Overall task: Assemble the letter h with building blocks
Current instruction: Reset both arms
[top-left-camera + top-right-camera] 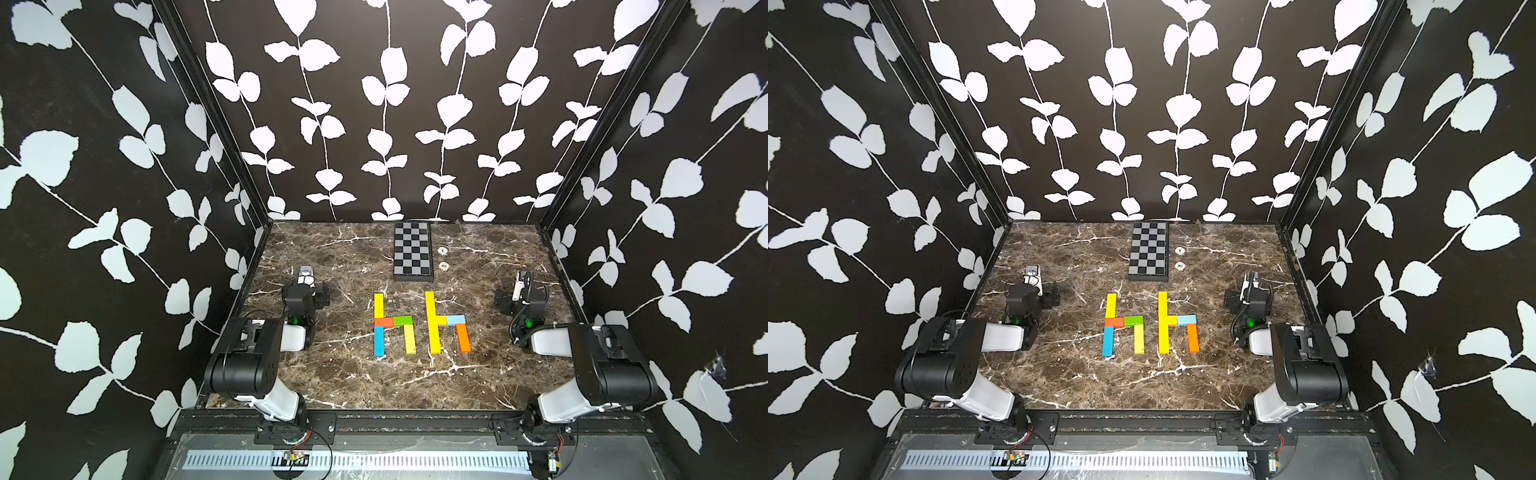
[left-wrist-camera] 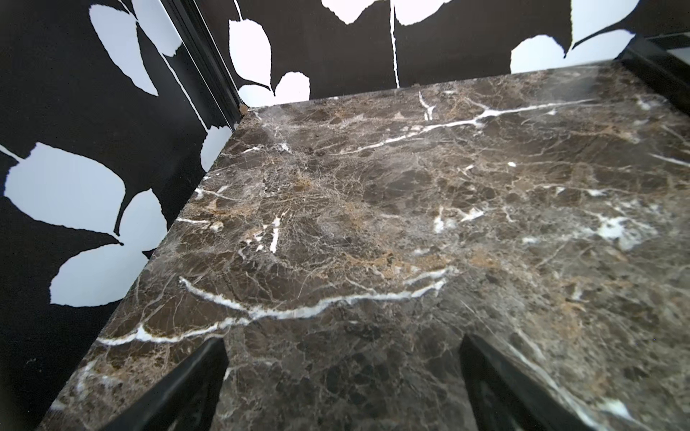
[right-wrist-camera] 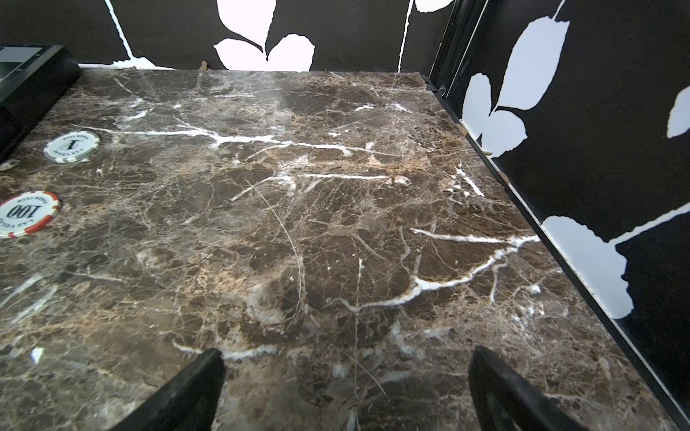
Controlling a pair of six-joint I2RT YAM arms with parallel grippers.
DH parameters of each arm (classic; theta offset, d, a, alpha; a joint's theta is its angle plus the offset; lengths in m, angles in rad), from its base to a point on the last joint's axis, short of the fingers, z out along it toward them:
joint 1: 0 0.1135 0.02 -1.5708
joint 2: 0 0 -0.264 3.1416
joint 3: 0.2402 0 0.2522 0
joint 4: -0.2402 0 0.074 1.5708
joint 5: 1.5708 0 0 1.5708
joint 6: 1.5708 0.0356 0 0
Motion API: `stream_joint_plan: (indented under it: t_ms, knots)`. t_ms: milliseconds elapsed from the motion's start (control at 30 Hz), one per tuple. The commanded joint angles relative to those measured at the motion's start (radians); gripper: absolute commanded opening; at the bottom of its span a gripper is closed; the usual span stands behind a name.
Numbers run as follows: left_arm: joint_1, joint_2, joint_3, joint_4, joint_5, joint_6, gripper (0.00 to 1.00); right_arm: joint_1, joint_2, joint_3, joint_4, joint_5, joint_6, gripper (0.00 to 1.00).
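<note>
On the table point(image 1: 353, 382), the left h point(image 1: 395, 321) lies at 4 o'clock from our left gripper point(image 2: 343, 341), the right h point(image 1: 446, 321) at 8 o'clock from our right gripper point(image 3: 349, 352), stems running 12-to-6. Both grippers gape empty, each nearer its own letter; we judge both finished

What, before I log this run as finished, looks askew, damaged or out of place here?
Nothing serious. The left h and right h lie complete and flat. Odd extras: two poker chips beside the checkered board, belonging to neither letter, and a torn patch in the right wall covering.
</note>
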Motion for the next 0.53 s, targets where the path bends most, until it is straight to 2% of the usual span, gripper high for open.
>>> stream_joint_plan:
  t_ms: [0,267,367,500]
  knots:
    - [0.002,-0.016,-0.009,0.024,0.011,0.011,0.99,-0.001,-0.016,0.007,0.06,-0.009,-0.023,0.99]
    - [0.003,-0.02,-0.007,0.009,0.011,0.009,0.99,0.006,-0.012,0.011,0.052,-0.003,-0.029,0.99]
    - [0.002,-0.02,-0.005,0.007,0.012,0.009,0.99,0.014,-0.004,0.039,0.009,-0.056,-0.06,0.99]
    - [0.002,-0.021,-0.006,0.009,0.012,0.009,0.99,0.013,-0.011,0.031,0.019,-0.058,-0.062,0.99]
